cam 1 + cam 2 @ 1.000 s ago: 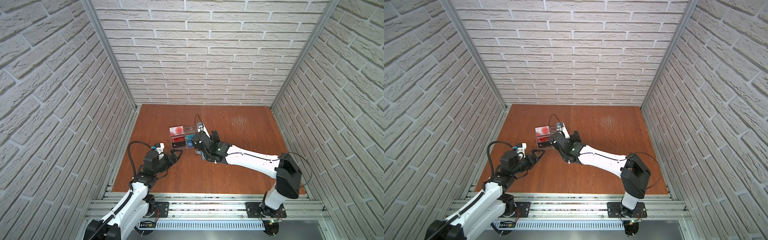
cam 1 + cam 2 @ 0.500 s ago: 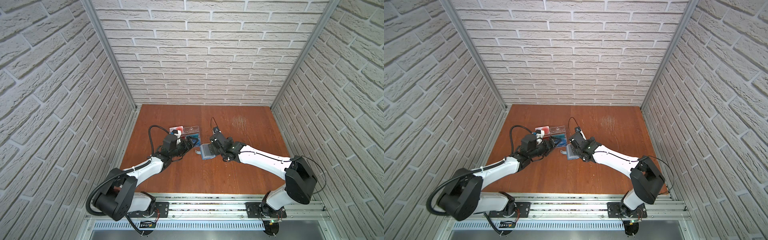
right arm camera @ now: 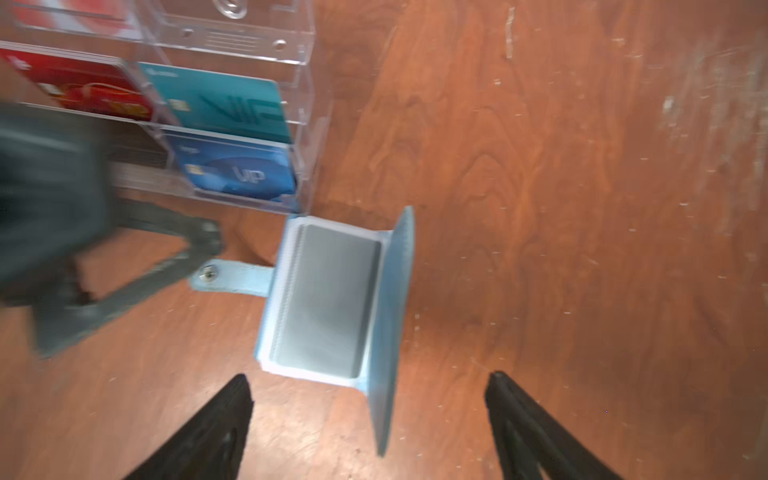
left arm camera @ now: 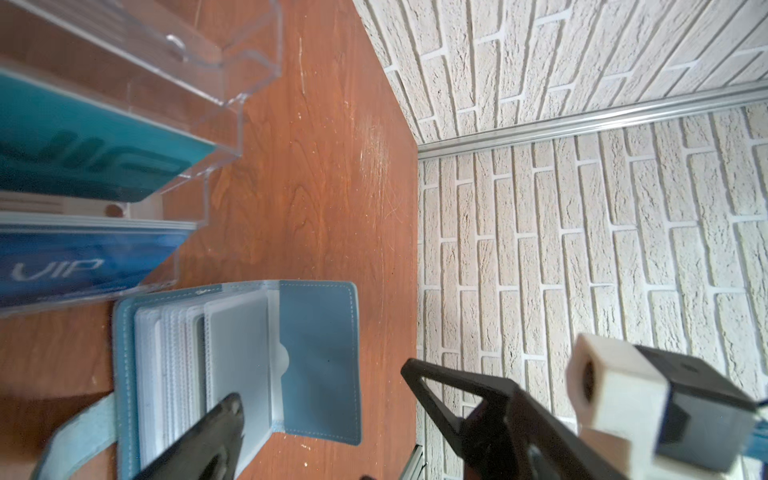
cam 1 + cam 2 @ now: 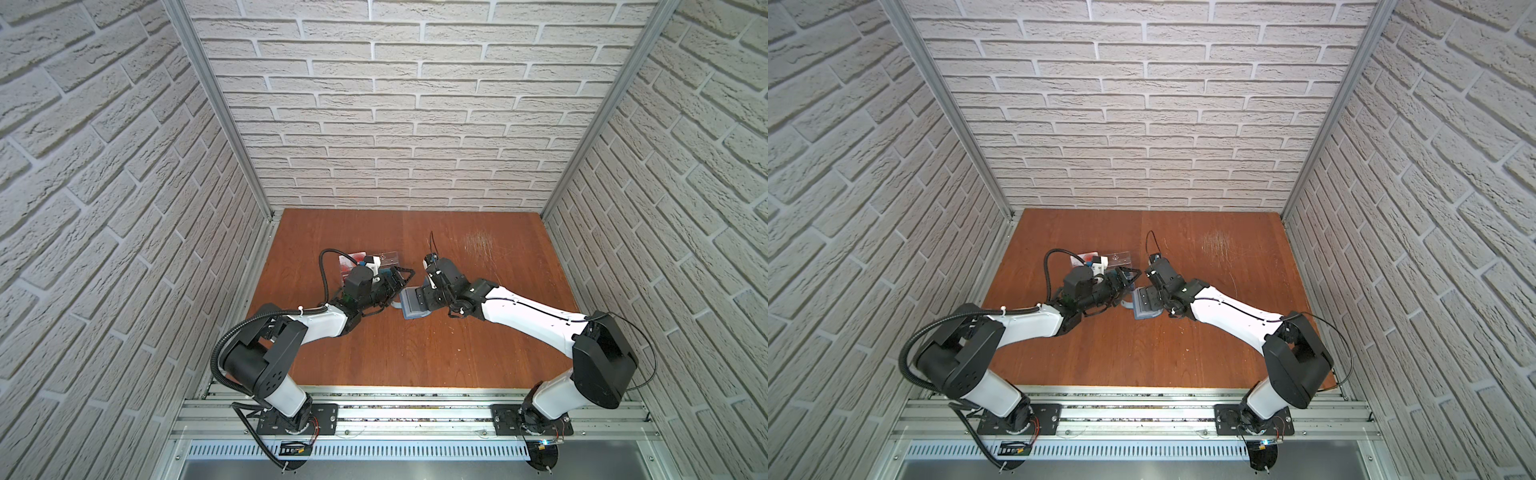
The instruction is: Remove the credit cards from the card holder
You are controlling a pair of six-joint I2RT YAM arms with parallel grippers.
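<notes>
- The card holder (image 5: 411, 307) is laid open on the wooden table (image 5: 415, 353). It is seen mid-table between the two grippers in both top views (image 5: 1144, 309).
- Its stack of clear sleeves (image 3: 328, 303) is turned face up. The top sleeve reads flat grey (credit cards inside cannot be made out).
- The slate-blue cover (image 3: 390, 332) is folded up off the stack and is seen nearly edge-on in the right wrist view.
- The snap strap (image 3: 232, 276) is stretched flat on the table, pointing away from the cover.
- One corner of the holder is placed just beside the clear acrylic rack (image 3: 299, 54) (contact cannot be told).
- A teal VIP card (image 3: 224, 104), a blue VIP card (image 3: 241, 170) and a red card (image 3: 83, 87) are kept in separate rack compartments.
- The left gripper (image 4: 320, 386) is spread wide, and nothing is held.
- One of its fingers (image 4: 208, 436) is seen over the sleeves in the left wrist view (touching or not: cannot tell). In the right wrist view a blurred finger is seen near the strap's snap end.
- The right gripper (image 3: 368, 381) is also spread wide, with nothing gripped. The cover's near end is seen between its fingers (image 3: 224, 428), apart from both.
</notes>
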